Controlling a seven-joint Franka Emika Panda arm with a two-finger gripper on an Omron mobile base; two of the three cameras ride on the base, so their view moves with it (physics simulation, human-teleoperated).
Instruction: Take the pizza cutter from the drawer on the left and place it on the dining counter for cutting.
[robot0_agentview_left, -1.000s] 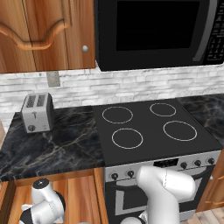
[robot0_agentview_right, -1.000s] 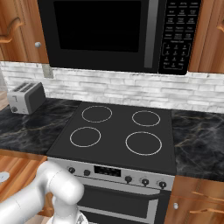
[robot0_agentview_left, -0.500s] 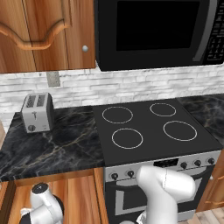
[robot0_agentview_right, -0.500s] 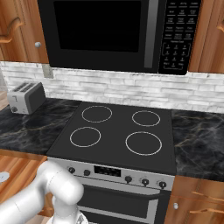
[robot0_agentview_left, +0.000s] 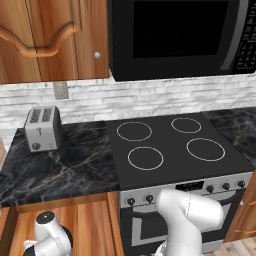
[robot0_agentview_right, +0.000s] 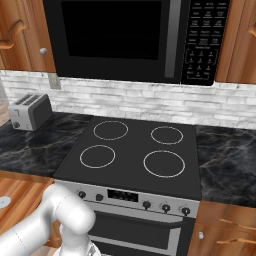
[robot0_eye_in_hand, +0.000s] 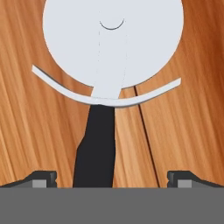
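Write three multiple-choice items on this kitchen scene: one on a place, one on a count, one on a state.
1. The toaster stands:
A. on the stove
B. on the worktop left of the stove
C. in the drawer

2. Burner rings on the stove:
A. two
B. four
C. six

3. The end effector over the pizza cutter is:
A. open
B. shut on it
C. shut, empty

Answers: 1 B, it sits on black marble beside the stove. 2 B, four white circles show. 3 A, the fingertips stand wide either side of the dark handle.
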